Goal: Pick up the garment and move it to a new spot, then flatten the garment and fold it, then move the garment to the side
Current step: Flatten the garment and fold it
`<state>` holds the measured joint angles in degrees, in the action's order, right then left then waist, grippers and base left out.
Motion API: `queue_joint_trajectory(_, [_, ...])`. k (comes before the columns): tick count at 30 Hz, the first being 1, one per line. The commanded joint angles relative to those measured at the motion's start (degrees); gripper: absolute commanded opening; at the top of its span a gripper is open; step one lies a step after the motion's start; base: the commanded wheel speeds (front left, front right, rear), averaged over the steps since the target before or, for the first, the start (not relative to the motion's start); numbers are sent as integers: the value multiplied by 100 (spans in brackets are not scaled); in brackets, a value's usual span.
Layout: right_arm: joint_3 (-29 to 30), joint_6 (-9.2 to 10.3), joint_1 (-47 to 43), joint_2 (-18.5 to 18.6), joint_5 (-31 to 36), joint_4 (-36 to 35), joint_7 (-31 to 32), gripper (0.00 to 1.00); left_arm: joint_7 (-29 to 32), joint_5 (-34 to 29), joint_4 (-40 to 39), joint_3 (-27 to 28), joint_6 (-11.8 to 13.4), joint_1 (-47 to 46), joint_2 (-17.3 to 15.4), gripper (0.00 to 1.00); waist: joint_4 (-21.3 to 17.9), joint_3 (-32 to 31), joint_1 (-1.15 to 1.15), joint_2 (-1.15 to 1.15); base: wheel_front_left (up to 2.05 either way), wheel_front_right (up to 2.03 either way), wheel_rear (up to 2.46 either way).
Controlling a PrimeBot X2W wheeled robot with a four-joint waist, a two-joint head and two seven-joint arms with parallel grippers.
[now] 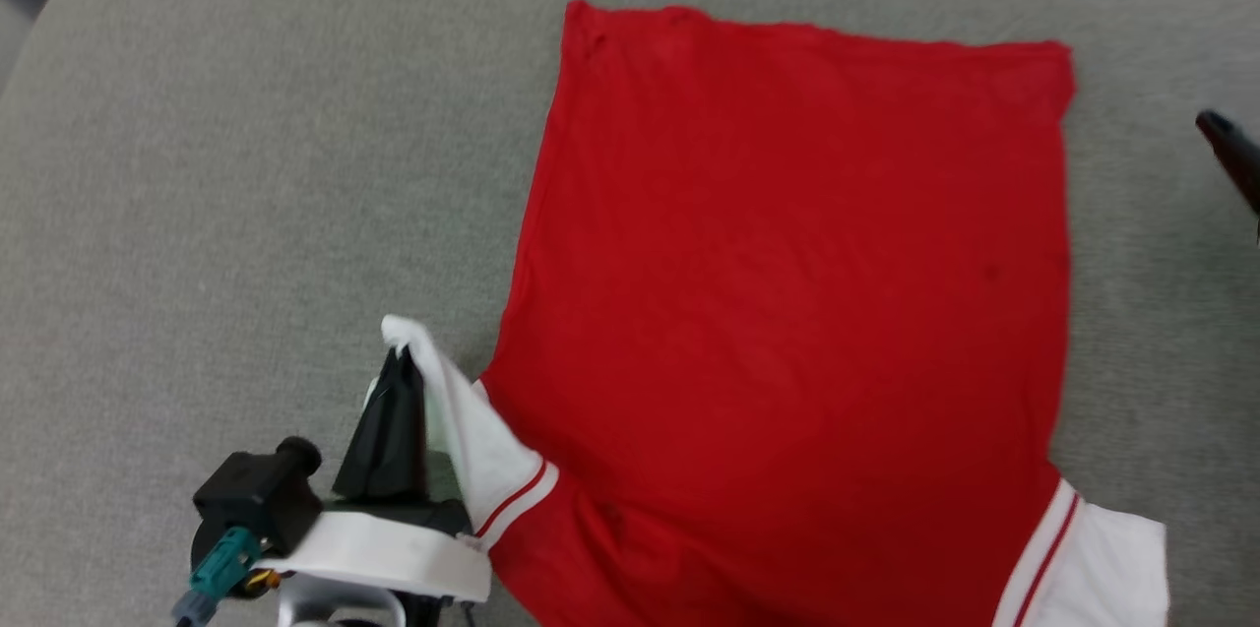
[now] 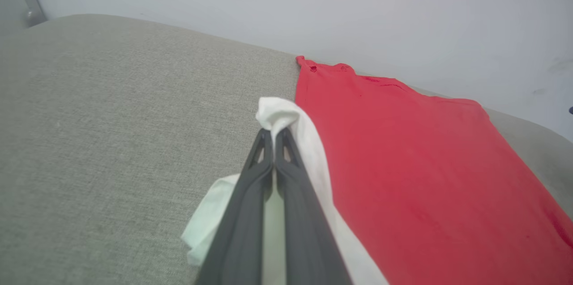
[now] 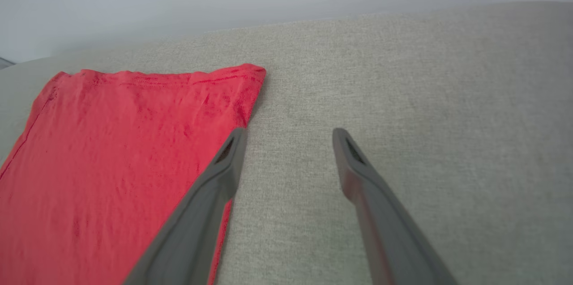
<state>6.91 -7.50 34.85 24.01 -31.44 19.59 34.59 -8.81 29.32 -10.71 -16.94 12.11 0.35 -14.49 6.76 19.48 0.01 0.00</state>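
Holding: left gripper [image 2: 273, 133] clamped soft white sleeve [image 2: 278, 114] of garment [image 1: 787, 312].
Hem [image 3: 179, 78]: lay flat, red, beside right gripper [image 3: 288, 135], fingers spread.

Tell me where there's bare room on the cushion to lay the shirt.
Widest: the cushion left of the shirt, from its far edge down to the left gripper. Narrower: the strip between the shirt's right edge and the open right gripper. Crowded: the near left corner, where the left gripper pinches the sleeve.

The left pincer [image 1: 402, 361] has two long, tapering dark fingers above a white wrist cuff [image 1: 384, 558], with a black box-shaped module [image 1: 258, 494] and a teal connector [image 1: 221, 576] beside that cuff.
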Motion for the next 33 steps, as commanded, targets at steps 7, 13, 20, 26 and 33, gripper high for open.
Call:
queue_joint_trajectory(7, [-250,2,1411,56,132,919,1422,100,-96,-175,-155,-288,-142,-540,180,0,646,891,-1,0,0,0,0])
queue_joint_trajectory(13, [-312,2,1920,-94,317,1417,2115,100,-130,-214,-127,-437,-208,-729,263,0,825,1179,-1,0,0,0,0])
queue_joint_trajectory(20, [-360,4,1801,-236,451,1884,2841,0,-195,-166,55,-466,-260,-803,300,0,925,1194,-1,0,0,0,0])
queue_joint_trajectory(26, [-421,3,1871,-47,395,1548,2630,0,-202,-100,264,-472,-282,-766,303,0,936,915,-1,0,0,0,0])
queue_joint_trajectory(33, [-890,3,1583,437,244,811,2164,0,-156,51,575,-314,-214,-503,144,0,649,147,-1,0,0,0,0])
